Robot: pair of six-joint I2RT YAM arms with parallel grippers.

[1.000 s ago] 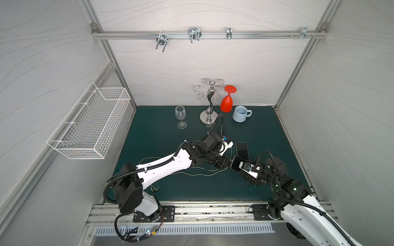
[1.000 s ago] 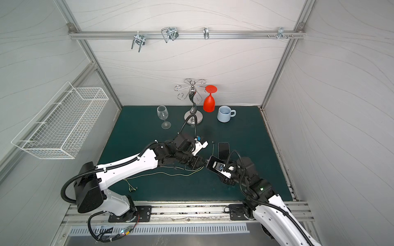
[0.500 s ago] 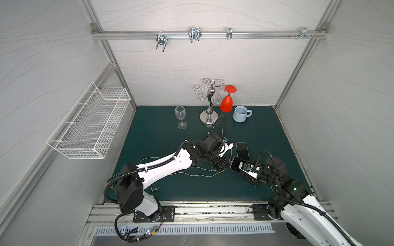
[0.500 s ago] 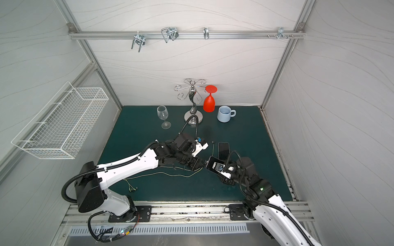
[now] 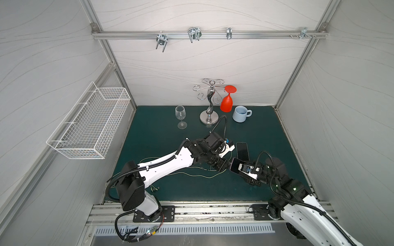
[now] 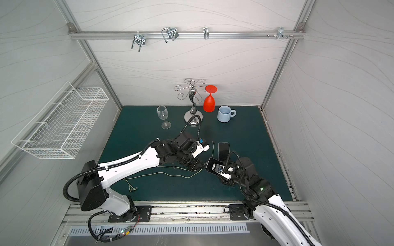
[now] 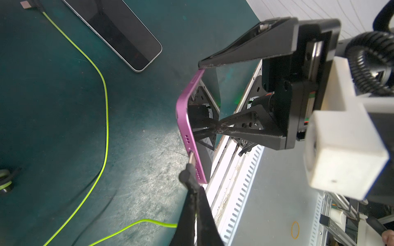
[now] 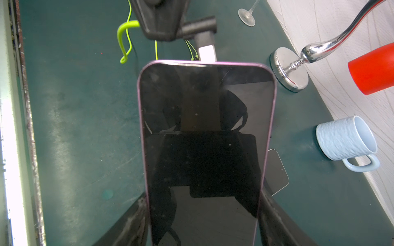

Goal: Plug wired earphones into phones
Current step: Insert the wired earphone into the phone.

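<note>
My left gripper (image 7: 195, 191) is pinched tight on the earphone plug (image 7: 188, 173), its metal tip at the port (image 7: 193, 154) in the end edge of the purple-rimmed phone (image 7: 183, 119). My right gripper (image 7: 210, 97) clamps that phone by its long sides above the mat (image 7: 53, 106). Plug and phone lie along one axis, and both wrist views show bare metal outside the port.

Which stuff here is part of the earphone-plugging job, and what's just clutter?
Job:
- purple phone
- plug at its port
- earphone cables
- second phone

Clutter:
- wine glass
- rack
- red glass
- mug
- basket
</note>
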